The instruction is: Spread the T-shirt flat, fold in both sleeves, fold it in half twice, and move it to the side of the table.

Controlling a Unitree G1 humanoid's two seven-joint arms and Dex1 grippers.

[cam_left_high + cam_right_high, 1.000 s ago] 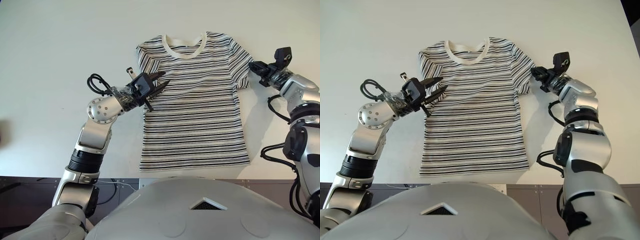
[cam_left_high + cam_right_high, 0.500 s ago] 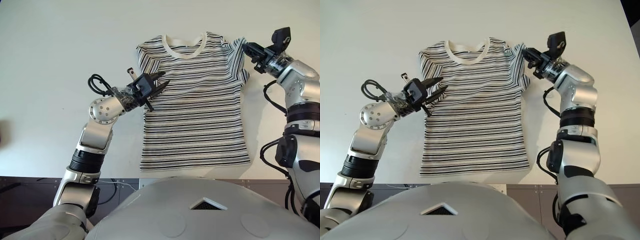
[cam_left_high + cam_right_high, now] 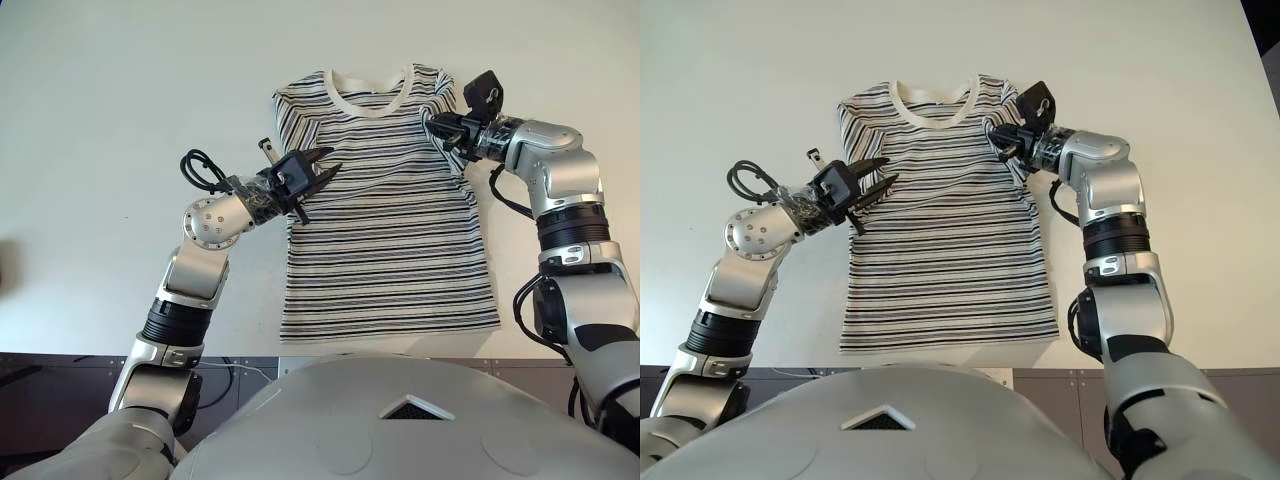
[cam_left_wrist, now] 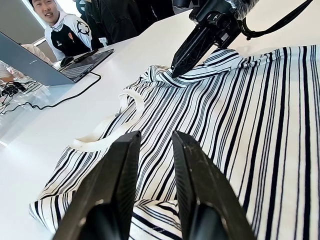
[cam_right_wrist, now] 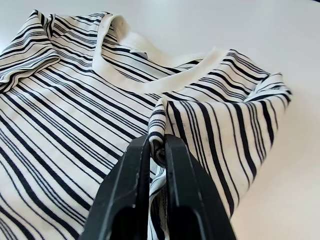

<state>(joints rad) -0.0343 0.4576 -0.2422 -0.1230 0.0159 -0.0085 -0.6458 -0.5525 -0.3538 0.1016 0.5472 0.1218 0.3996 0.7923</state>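
- Right jaws shut tight on the right sleeve (image 5: 220, 125) of the black-and-white striped knit T-shirt (image 3: 390, 230); left jaws slightly parted, holding nothing, low over the shirt's left edge.
- White smooth bench (image 3: 120, 90) beneath, shirt flat at its centre, hem toward the near edge; grey laptop (image 4: 35, 62) well beyond the collar end.
- Soft cloth, cream ribbed collar (image 3: 370, 100), pinched sleeve bunched into a ridge.
- Since a second ago, sleeve drawn from the outer side inward onto the chest; left arm nearly unmoved.
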